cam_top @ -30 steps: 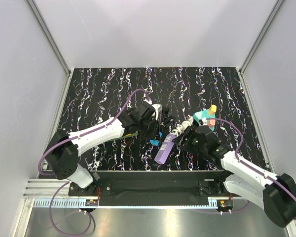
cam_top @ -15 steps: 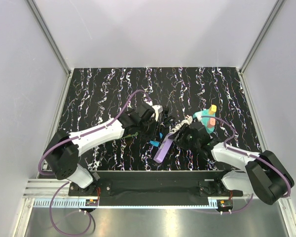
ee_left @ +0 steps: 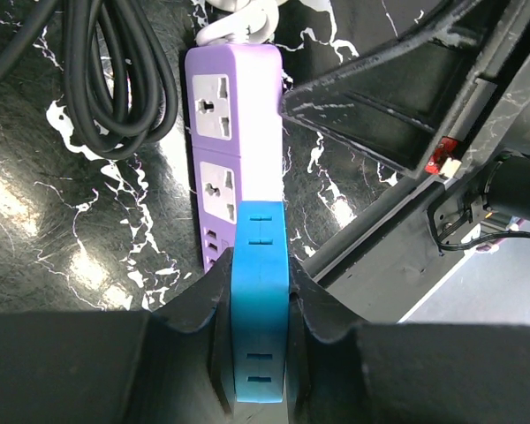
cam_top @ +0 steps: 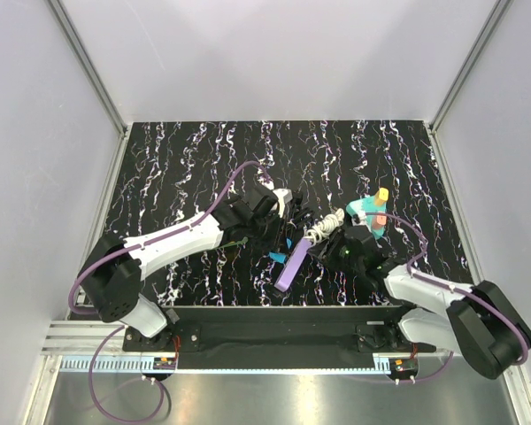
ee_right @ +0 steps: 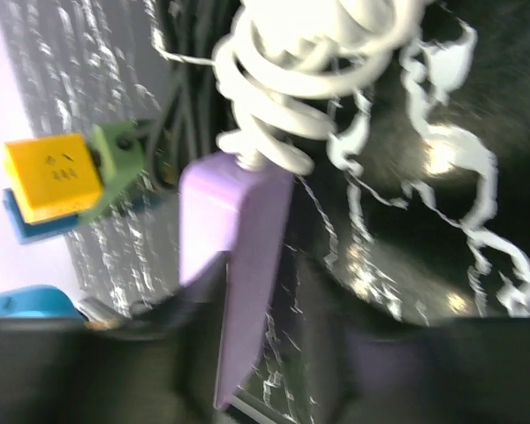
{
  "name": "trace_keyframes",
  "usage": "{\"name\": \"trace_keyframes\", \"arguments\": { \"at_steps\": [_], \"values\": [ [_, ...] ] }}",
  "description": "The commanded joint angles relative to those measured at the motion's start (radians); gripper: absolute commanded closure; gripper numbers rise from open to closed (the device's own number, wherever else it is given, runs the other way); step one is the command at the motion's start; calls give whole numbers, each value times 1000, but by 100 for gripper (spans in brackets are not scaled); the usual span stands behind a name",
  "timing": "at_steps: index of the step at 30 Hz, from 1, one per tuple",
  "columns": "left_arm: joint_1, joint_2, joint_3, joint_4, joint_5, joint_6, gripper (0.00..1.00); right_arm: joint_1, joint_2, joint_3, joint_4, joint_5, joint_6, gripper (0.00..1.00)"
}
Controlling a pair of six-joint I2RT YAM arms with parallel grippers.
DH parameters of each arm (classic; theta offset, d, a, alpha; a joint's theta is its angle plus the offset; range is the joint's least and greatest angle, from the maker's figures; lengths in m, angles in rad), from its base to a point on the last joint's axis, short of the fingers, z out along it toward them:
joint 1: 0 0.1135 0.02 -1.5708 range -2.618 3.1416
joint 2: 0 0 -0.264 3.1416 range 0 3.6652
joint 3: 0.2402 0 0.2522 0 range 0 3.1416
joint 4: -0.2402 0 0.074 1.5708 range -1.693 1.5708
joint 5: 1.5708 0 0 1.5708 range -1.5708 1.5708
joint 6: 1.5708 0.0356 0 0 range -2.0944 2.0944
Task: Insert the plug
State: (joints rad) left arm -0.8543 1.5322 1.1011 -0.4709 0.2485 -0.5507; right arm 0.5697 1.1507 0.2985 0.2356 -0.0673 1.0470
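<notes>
The blue plug [ee_left: 261,309] is pinched between the fingers of my left gripper [ee_left: 261,291], which is shut on it. It hangs just above the near end of the purple power strip [ee_left: 234,150], whose sockets face left. In the top view the strip [cam_top: 289,270] lies slanted between the two arms, with the left gripper [cam_top: 279,248] at its left side. My right gripper [cam_top: 323,250] straddles the strip's cable end [ee_right: 234,265]. The strip rests against the left finger, and a gap shows before the right finger. The white cable [ee_right: 309,71] is coiled just beyond.
A coiled black cable [ee_left: 106,79] lies left of the strip. A yellow, green and blue adapter [ee_right: 57,177] sits beyond the strip. A teal, orange and yellow cluster of adapters [cam_top: 373,212] lies behind the right arm. The black front rail [cam_top: 283,332] runs along the near edge.
My right arm has slid left onto the strip's cable end and its jaws have narrowed around it. The strip has shifted slightly. The left gripper has kept still with the blue plug.
</notes>
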Motion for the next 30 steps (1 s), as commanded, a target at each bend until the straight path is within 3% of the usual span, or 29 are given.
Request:
{"name": "trace_keyframes", "arguments": {
  "at_steps": [1, 5, 9, 19, 30],
  "values": [
    [12, -49, 11, 6, -41, 8, 100, 4, -81, 49, -177, 44, -67, 46],
    [41, -101, -15, -11, -55, 15, 100, 4, -163, 146, -364, 87, -68, 37],
    [49, -148, -36, -31, -81, 47, 100, 5, -92, 240, -473, 72, -81, 35],
    [49, -283, -122, -31, -91, 109, 100, 7, 130, 436, -594, 61, -93, 32],
    [51, -337, -161, -12, -52, 135, 100, 53, 290, 550, -602, 90, -68, 31]
  ]
}}
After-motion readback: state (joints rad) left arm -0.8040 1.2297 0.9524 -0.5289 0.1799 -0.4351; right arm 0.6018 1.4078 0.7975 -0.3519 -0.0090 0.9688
